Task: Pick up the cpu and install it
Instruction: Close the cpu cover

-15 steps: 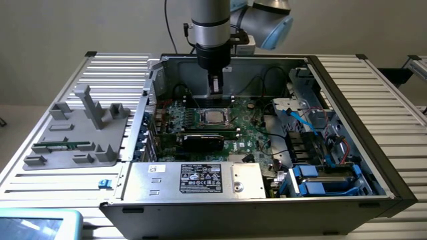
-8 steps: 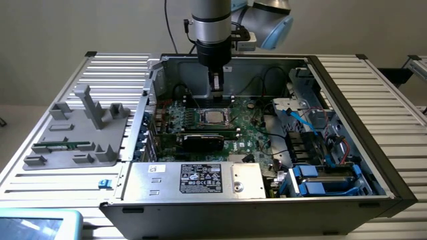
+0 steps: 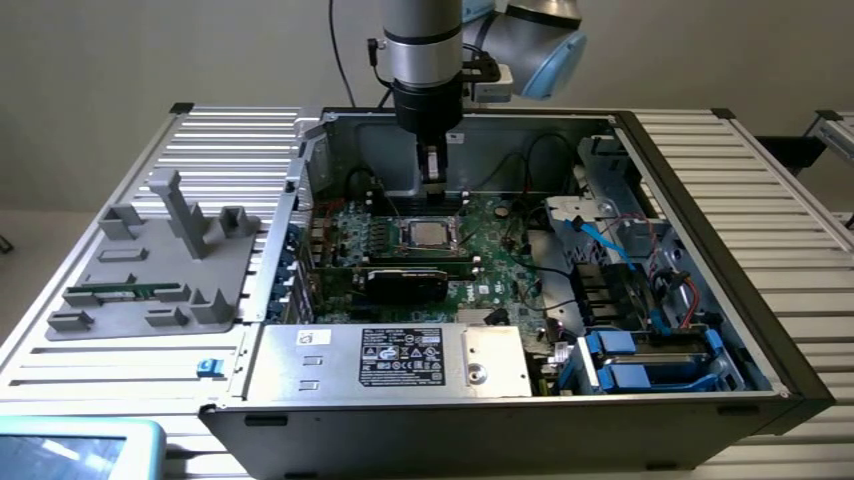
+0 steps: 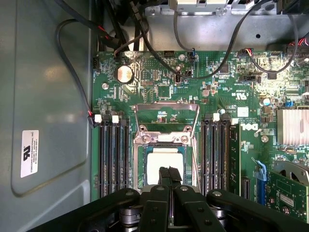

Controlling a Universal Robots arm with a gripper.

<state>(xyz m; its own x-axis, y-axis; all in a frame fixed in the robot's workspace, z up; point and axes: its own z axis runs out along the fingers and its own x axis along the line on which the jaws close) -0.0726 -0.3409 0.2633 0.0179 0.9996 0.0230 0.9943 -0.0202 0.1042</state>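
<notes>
Over on the exterior view's left, a grey fixture tray (image 3: 147,265) sits on the slatted metal table (image 3: 747,180), and a long green memory stick (image 3: 123,294) lies in one of its front slots. Moving along, we reach the open computer case (image 3: 467,440), lid off, with the silver power supply box (image 3: 400,357) and its dark label along the near edge.

Now the arm (image 3: 424,50): it comes straight down from above, near the rear wall of the case. Its last section is vertical, and the wrist points squarely at the green motherboard (image 3: 501,255). The gripper (image 3: 435,198) hangs directly over the processor socket, tips down and a little above the board. From the wrist camera the gripper (image 4: 169,173) has its two dark fingertips pressed flat together, jaws fully closed with nothing between them.

And the cpu (image 3: 427,234)? It is lying in the socket, silvery top up, right beneath those closed tips. In the wrist view the cpu (image 4: 153,166) sits square in its seat and the fingertips cross its middle. I can't tell whether they touch it. The metal socket frame (image 4: 166,121) stands hinged open beyond the chip. Banks of black memory slots (image 4: 113,154) flank the socket on both sides.

Just in front of the socket, a black card (image 3: 407,280) lies across the board. Further to the exterior view's right, dark cables loop over the board, and blue drive caddies (image 3: 641,360) fill the near corner of the case.
</notes>
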